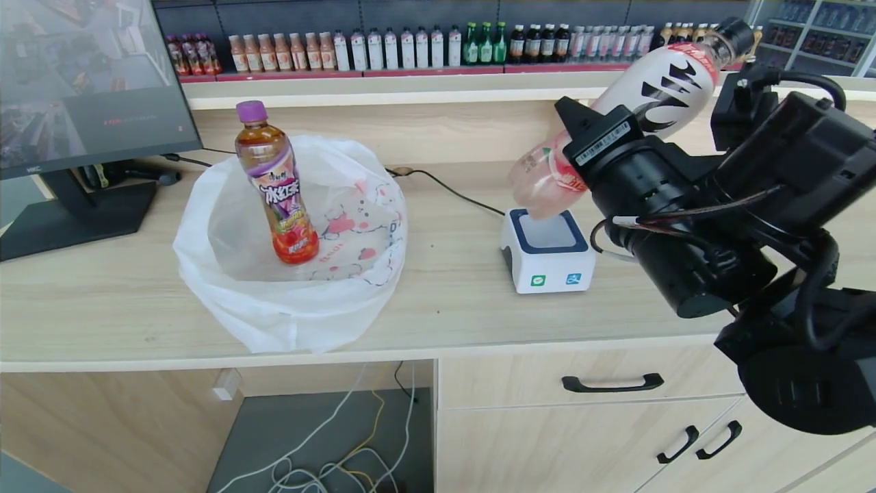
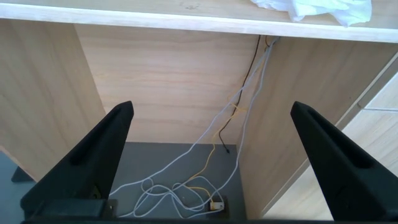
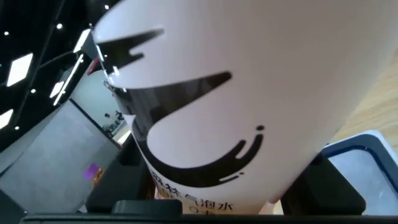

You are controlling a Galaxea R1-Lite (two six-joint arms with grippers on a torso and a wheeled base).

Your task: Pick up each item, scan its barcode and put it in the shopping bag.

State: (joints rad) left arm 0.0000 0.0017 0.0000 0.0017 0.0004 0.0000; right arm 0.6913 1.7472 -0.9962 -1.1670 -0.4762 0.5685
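A shop checkout with a pale wooden counter (image 1: 452, 308); behind it runs a long shelf of drink bottles (image 1: 410, 48). A small white box-shaped barcode scanner with a dark-rimmed glass top (image 1: 545, 257) sits on the counter and serves as the reference point here.

Directly over the scanner, the right gripper (image 1: 590, 140) pinches a white plastic drink bottle with bold black markings and a peach-coloured lower label (image 1: 643, 109) around its middle. The bottle is tilted, its base down over the scanner's glass and its dark cap pointing up and away to the right; it cannot be told whether the base touches the glass. In the right wrist view the bottle (image 3: 217, 106) is very close to the camera, with a corner of the scanner (image 3: 367, 155) beside it.

Well to the left of the scanner, a white, thin plastic shopping bag with pink cartoon prints (image 1: 287, 308) lies open on the counter. A tea-brown bottle with a purple cap (image 1: 277, 185) stands upright inside it. Farther left of the scanner stands a dark computer monitor (image 1: 89, 75).

Left of the scanner, in front of the counter, the left gripper (image 2: 211, 162) has its black fingers (image 2: 99, 162) spread wide, holding nothing, facing a recess with loose cables (image 2: 186, 186) on the floor
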